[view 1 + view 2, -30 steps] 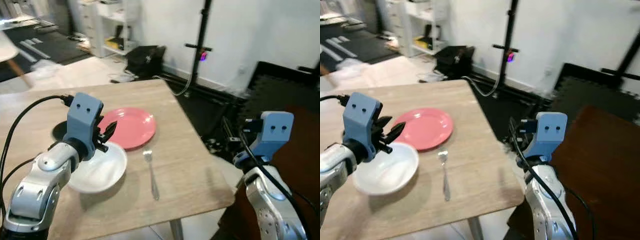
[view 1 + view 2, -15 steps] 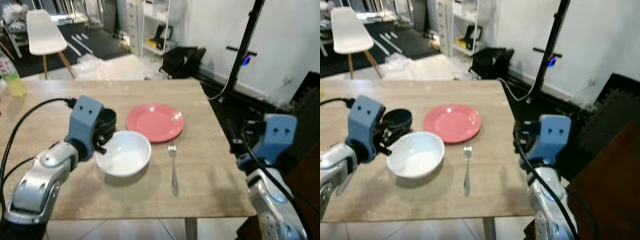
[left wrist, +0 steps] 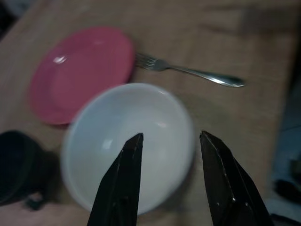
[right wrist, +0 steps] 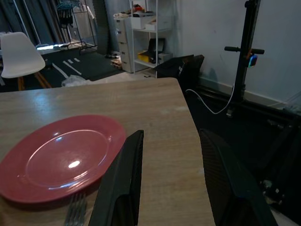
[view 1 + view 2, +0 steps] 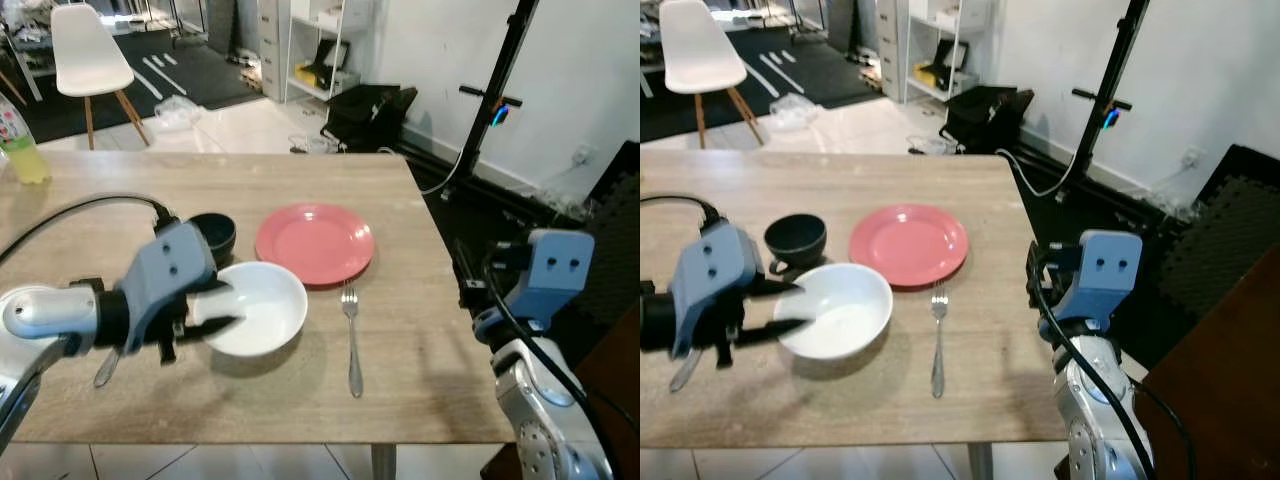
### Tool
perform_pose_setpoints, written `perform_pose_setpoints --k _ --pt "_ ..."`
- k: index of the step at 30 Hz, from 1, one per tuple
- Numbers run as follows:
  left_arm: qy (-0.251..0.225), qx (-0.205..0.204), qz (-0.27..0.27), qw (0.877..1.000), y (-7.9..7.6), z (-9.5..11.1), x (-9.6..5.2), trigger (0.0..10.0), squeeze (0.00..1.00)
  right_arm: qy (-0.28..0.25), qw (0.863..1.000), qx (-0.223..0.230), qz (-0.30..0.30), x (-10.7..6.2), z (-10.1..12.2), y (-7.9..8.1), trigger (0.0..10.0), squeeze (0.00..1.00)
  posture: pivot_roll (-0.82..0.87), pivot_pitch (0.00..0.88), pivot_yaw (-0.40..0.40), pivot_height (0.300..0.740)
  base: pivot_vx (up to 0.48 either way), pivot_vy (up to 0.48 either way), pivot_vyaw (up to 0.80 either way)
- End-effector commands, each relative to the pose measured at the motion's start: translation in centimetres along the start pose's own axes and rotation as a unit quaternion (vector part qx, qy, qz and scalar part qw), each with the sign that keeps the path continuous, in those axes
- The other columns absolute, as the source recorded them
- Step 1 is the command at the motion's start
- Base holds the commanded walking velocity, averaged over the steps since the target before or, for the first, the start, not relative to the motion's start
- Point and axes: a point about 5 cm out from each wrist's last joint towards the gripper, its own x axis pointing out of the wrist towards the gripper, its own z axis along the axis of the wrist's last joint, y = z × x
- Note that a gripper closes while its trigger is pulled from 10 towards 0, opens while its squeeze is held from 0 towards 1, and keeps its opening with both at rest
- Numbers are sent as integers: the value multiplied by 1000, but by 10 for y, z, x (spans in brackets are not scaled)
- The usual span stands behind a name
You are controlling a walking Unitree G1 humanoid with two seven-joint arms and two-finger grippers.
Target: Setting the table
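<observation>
Since the preceding frame the left gripper (image 5: pixel 780 308) has swung from upright beside the bowl to lying level, and the camera has shifted slightly. Its two black fingers (image 3: pixel 123 181) are now spreading apart over the near rim of the white bowl (image 5: pixel 256 307), holding nothing. The bowl is sitting on the wooden table (image 5: pixel 420 390), between a dark cup (image 5: pixel 796 239) behind it and the table's front edge. A pink plate (image 5: pixel 315 242) is lying just beside the bowl, toward the robot's right, and a fork (image 5: pixel 352 338) is resting in front of the plate with its tines pointing at the plate. The right gripper (image 4: pixel 171 181) is hovering off the table's right edge, fingers parted and empty, pointing forward past the plate. A white chair (image 5: pixel 85 52) is standing beyond the table.
</observation>
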Motion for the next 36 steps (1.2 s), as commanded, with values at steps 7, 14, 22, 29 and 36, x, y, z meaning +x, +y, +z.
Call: perform_pose_setpoints --k 7,14,22,29,36 --pt "30 4 -13 999 4 -26 19 10000 1000 7 1000 2 -2 -1 -4 -1 10000 0 94 73 27 740 0 0 0" --pt "22 12 -65 998 5 -27 31 10000 0 7 1000 0 0 0 -3 -1 10000 0 80 77 22 740 0 0 0" --pt "58 59 -82 993 18 -43 55 10000 0 7 1000 0 -3 -1 -3 -1 10000 0 68 81 24 740 0 0 0" --pt "79 78 -98 989 21 -54 68 10000 0 7 1000 0 -6 -1 -2 -2 10000 0 59 81 28 740 0 0 0" --pt "85 91 -112 986 19 -63 77 0 0 6 1000 -2 -11 -2 -1 -3 10000 0 52 79 30 740 0 0 0"
